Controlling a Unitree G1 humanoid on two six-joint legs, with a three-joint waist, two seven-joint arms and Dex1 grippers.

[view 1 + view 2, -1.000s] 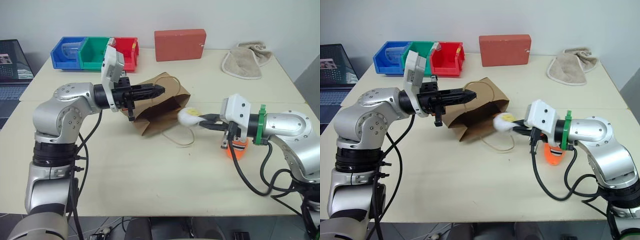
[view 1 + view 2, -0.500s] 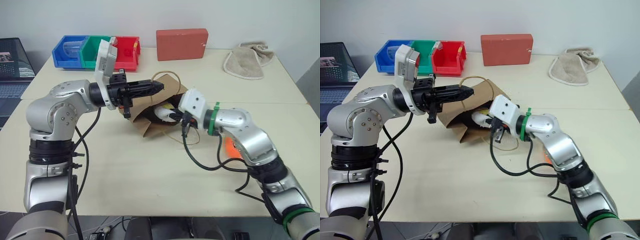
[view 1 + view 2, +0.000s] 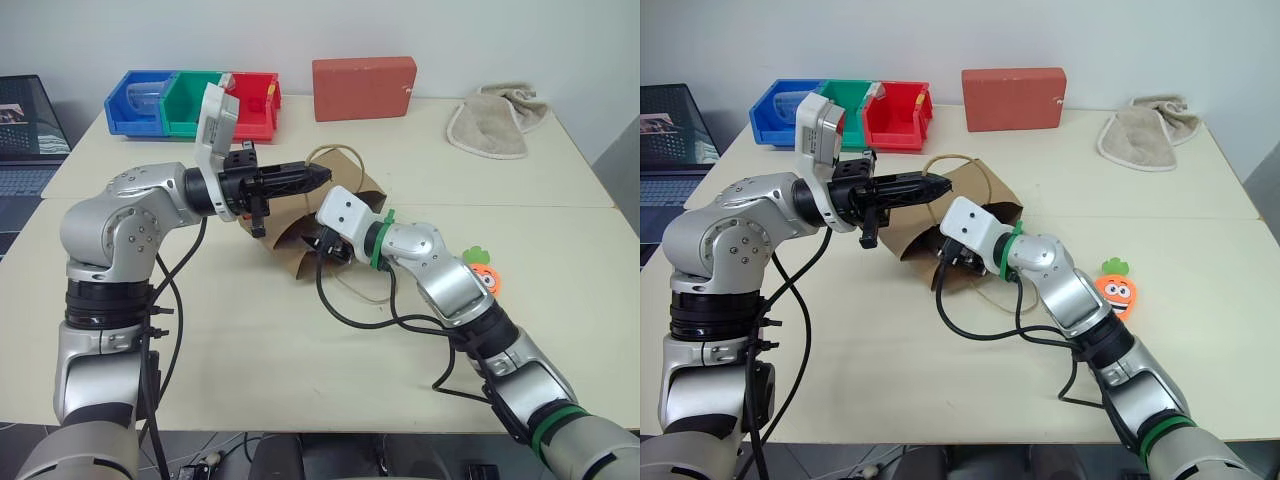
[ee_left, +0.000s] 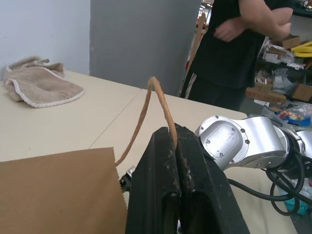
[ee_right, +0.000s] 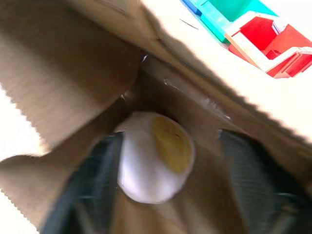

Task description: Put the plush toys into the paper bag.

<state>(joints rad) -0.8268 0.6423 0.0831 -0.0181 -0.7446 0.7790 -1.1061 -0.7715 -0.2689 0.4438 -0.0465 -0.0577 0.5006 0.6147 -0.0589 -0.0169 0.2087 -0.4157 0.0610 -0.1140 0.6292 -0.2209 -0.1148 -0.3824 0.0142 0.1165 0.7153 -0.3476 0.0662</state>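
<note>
Paper bag (image 3: 300, 225): laid on its side on the table (image 3: 250, 340), mouth turned toward the robot's right arm; its upper side is held lifted by one loop handle (image 4: 155, 105).
Left gripper (image 3: 318, 176): pointed level across the table, fingers pressed together on that loop handle, which is seen pinched between them in the left wrist view.
Right gripper (image 5: 161, 161): reached into the bag's mouth; its two fingers (image 5: 85, 185) are spread wide, one on each side of the egg.
Egg toy (image 5: 153, 156): seen inside the bag in the right wrist view, white with a yellow face, between the spread fingers; contact with the near finger cannot be told.
Carrot toy (image 3: 1117, 289): lying on the table beside the right forearm, well apart from the bag, face up.
Red box (image 3: 364, 87): set at the far edge of the table.
Beige towel (image 3: 495, 120): bunched at the far right corner.
Bins (image 3: 190, 103): blue, green and red, lined up at the far left.
</note>
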